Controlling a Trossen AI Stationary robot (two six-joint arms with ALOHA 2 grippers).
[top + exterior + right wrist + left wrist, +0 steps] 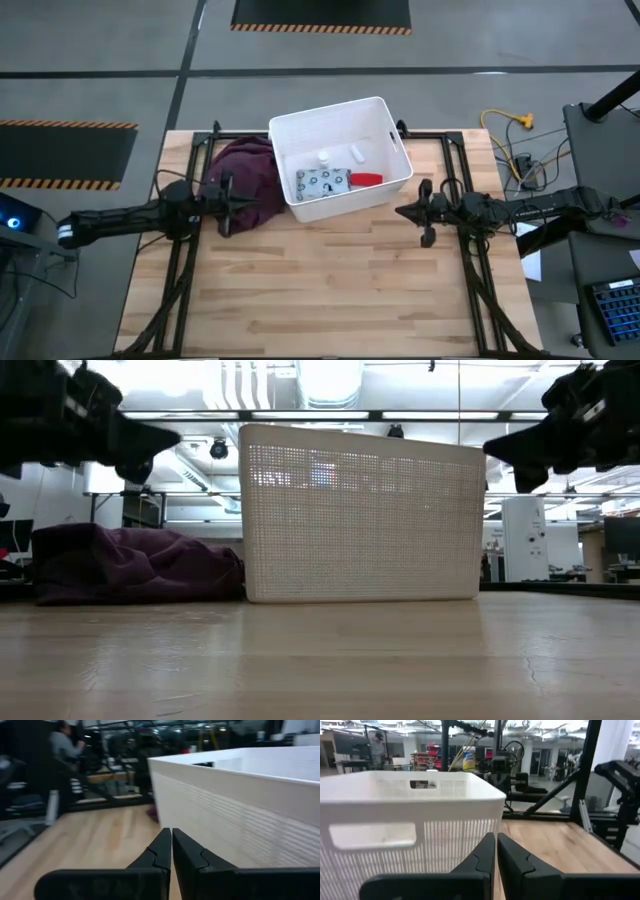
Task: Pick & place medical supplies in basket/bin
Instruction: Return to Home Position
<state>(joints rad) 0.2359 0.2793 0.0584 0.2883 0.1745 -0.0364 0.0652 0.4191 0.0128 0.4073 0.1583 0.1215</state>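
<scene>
The white bin (340, 158) stands at the table's far middle. Inside it, in the high view, lie the red oblong piece (366, 179), the spotted blue-grey packet (322, 181), the white short cylinder (357, 152) and the small white round piece (324, 156). My left gripper (258, 204) hovers shut, left of the bin and over the maroon cloth's edge. My right gripper (400, 212) hovers shut, just right of the bin's near right corner. In the wrist views the shut fingertips (496, 838) (171, 833) point toward the bin's walls (410, 835) (240, 805). Both grippers are above the table in the low view.
The maroon cloth (245, 180) lies bunched against the bin's left side. Bare wooden table (330, 290) stretches across the near half. A black frame runs along the table's sides. A person (62, 745) shows in the room beyond.
</scene>
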